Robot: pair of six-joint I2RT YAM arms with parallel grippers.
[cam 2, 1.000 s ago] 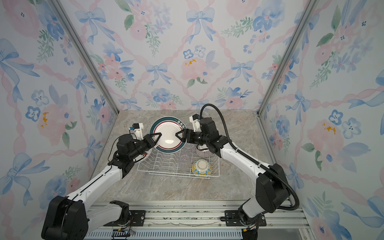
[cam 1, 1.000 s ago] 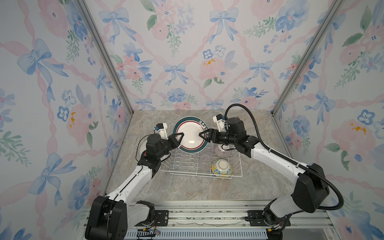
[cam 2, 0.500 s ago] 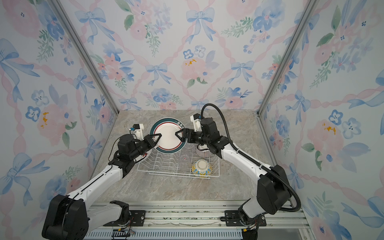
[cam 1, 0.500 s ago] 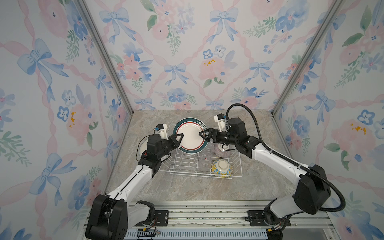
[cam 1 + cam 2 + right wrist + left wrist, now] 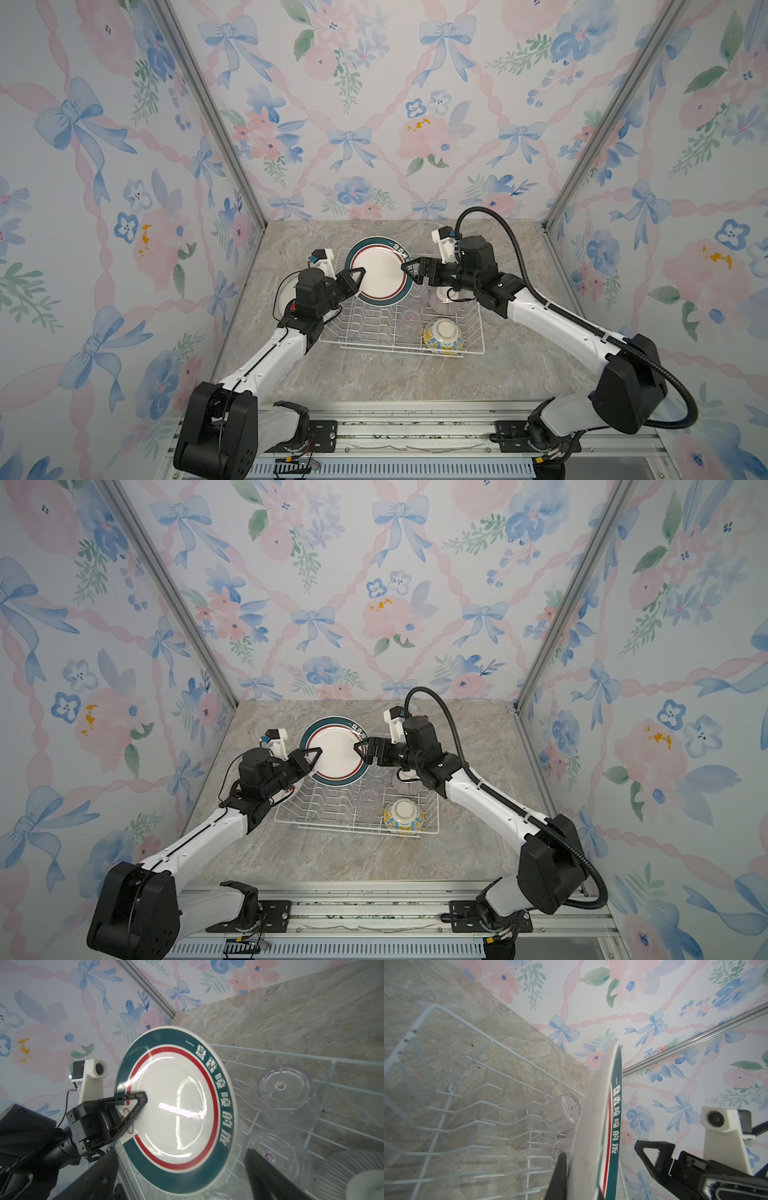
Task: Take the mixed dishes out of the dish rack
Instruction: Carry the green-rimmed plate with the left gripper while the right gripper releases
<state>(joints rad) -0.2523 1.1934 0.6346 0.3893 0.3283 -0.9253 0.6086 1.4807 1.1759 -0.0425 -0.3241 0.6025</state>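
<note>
- step in hand, as i read it: lifting the green-rimmed plate [image 5: 380, 270] out of the rack [image 5: 365, 328]. it stands on edge over the rack's far left corner.
- the left pincer [image 5: 358, 276] is clamped on the plate's left rim, one finger lying across the face. the right pincer [image 5: 408, 270] gapes wide just beside the right rim and holds nothing.
- next, i'd say, the left arm alone must carry it to bare table [image 5: 374, 378] past the rack's left side, while the right keeps clear. a one-sided pinch on a glazed plate could slip or swing.
- the right wrist view gives the plate's face, white lettering on its rim, and behind it two glasses [image 5: 288, 1093] and a striped bowl [image 5: 342, 1172].
- the left wrist view gives the plate edge-on, with a plain gap between its rim and the right pincer, which the top views leave unsure.
- only the top views show the yellow bowl [image 5: 442, 334] in the rack's near right corner.
</note>
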